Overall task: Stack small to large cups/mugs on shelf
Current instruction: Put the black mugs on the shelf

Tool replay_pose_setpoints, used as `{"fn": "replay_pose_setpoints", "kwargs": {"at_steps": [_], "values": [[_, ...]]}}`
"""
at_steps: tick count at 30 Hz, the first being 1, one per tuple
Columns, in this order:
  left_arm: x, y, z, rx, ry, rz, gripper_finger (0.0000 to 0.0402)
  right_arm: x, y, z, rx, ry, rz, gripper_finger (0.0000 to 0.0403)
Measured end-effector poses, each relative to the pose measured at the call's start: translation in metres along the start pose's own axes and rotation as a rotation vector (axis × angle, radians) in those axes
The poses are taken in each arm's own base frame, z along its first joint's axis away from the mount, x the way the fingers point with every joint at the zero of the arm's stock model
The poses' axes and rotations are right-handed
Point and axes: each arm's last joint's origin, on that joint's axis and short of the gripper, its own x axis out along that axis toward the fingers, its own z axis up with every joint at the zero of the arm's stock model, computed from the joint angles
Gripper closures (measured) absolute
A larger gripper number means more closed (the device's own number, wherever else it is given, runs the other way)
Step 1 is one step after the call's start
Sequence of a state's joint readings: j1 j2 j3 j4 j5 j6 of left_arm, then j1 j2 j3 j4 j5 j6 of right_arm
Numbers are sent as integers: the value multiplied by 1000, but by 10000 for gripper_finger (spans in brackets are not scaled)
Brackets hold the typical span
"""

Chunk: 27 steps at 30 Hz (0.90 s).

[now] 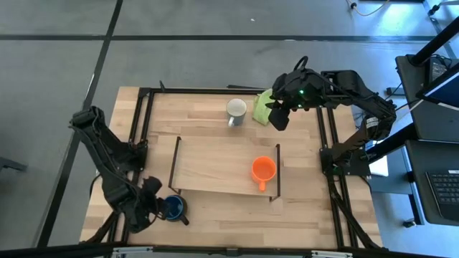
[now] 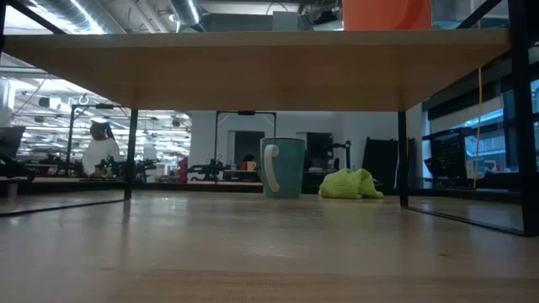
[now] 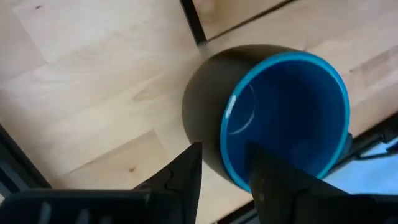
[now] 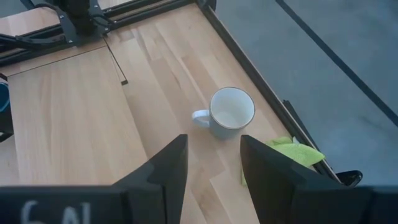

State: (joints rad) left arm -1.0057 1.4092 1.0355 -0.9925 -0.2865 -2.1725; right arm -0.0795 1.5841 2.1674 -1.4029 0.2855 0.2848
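Observation:
The dark blue mug stands upright on the table near its near-left corner, in front of the shelf. My left gripper is open at its rim: one finger stands outside the wall and one over the blue inside, and I see no touch. The small orange mug stands on the shelf's right part. The white-grey mug stands on the table behind the shelf. My right gripper is open and empty, raised over the far right of the table, near the white-grey mug.
A lime-green cloth lies on the table right of the white-grey mug, under my right gripper. The shelf's black rails rise at its two short ends. Black frame bars run along the table's edges. Bare board lies left of the orange mug.

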Motion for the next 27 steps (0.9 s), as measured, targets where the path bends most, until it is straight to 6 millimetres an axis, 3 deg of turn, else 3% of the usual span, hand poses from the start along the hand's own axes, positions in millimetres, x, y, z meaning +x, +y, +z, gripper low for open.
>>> {"fn": "replay_pose_setpoints", "kwargs": {"at_steps": [20,27], "values": [[21,-5,-3,-24,33,115,288,0,0,0,-3,1,0,254],[21,-5,-2,45,37,123,355,0,0,0,-5,1,0,254]]}}
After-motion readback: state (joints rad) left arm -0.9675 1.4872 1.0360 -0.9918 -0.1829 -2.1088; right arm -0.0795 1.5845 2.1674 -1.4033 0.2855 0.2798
